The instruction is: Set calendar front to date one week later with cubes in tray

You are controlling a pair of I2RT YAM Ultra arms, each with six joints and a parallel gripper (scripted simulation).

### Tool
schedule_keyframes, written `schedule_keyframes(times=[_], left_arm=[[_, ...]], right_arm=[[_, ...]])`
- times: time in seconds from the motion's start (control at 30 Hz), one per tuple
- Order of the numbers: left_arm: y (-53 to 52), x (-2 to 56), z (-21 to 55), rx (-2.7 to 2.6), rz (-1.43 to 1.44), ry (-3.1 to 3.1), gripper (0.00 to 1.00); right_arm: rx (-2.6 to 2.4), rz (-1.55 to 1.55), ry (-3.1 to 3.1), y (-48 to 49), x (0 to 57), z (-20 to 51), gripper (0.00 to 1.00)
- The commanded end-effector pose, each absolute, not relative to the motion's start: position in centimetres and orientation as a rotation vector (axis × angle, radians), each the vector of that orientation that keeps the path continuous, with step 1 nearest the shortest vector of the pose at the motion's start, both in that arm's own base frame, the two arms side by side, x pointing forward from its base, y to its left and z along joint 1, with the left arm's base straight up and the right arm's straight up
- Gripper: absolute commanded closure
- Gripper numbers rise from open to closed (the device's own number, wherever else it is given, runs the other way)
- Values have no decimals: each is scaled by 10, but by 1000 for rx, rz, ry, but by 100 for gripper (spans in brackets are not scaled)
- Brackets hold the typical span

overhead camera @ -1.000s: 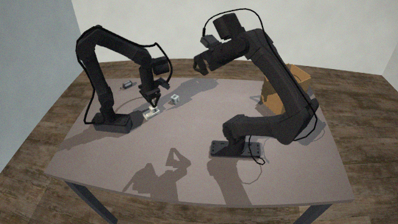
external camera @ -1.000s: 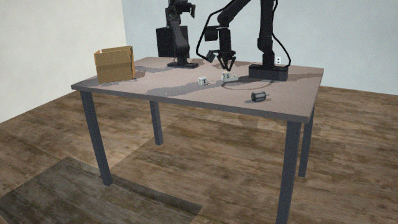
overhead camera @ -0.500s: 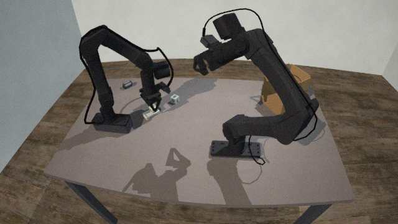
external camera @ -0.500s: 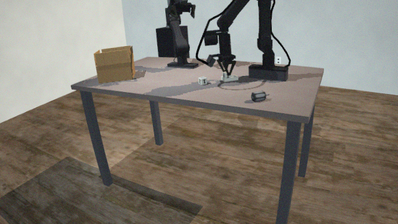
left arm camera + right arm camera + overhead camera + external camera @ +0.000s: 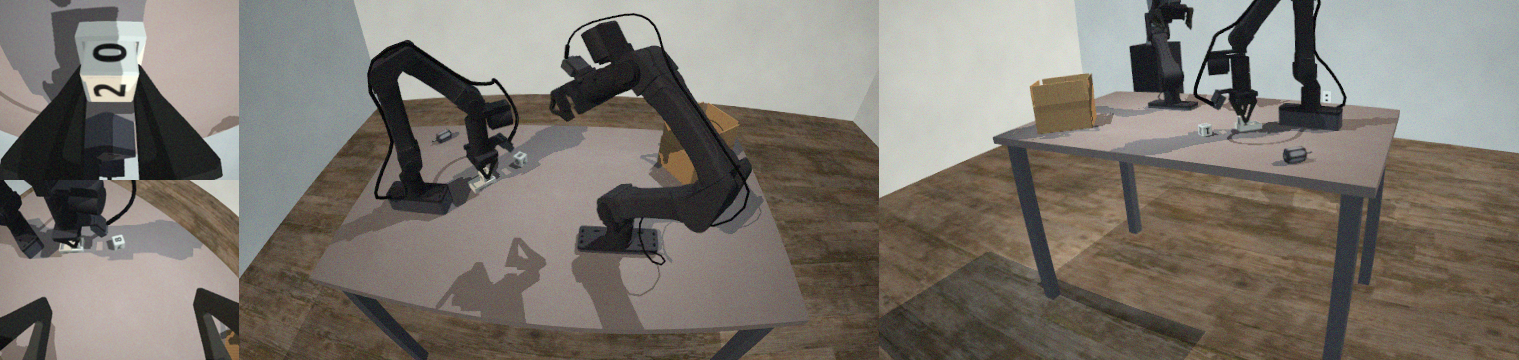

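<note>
Left fingers [image 5: 494, 167] [image 5: 1251, 107] grasp the numbered cube [image 5: 109, 88] (right fingers [image 5: 555, 100] [image 5: 1190, 19] released); top view: loose cube [image 5: 520, 159] [image 5: 1205, 130] [image 5: 118, 242] at tray's [image 5: 478, 189] [image 5: 1251, 128] [image 5: 108, 29] [image 5: 71, 251] 2 o'clock.

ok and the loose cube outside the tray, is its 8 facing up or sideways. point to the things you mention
Up: the 8 shows on the top of the loose cube [image 5: 520, 159] [image 5: 1205, 130] [image 5: 118, 242] in the right wrist view.

Gripped cube [image 5: 110, 76]: "0", "2" | table cube [image 5: 118, 242]: "8"
</note>
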State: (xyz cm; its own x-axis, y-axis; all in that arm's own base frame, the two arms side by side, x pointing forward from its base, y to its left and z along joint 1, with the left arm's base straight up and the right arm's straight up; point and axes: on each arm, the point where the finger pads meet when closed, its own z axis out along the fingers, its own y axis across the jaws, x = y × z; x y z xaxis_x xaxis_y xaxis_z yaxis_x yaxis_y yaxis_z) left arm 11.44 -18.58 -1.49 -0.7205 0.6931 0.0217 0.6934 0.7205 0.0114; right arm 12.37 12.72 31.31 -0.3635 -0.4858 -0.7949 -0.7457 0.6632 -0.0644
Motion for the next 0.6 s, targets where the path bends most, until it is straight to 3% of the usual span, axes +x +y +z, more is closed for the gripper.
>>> schedule_keyframes(times=[0.0,0.27,0.33,0.37,0.4,0.47,0.57], left_arm=[[-191,116,-11,-1198,11,-2915,65],[-187,115,-12,-1193,6,-2912,74],[-187,115,-12,-1193,6,-2912,97],[-187,115,-12,-1193,6,-2912,100],[-186,115,-12,-1190,6,-2913,100],[-190,117,-8,-1193,17,-2922,77],[-190,118,7,-1192,15,-2921,74]], right_arm=[[-963,391,2038,126,121,315,0],[-963,391,2038,126,121,315,0],[-963,391,2038,126,121,315,0],[-963,391,2038,126,121,315,0],[-963,391,2038,126,121,315,0],[-963,391,2038,126,121,315,0],[-963,391,2038,126,121,315,0]])
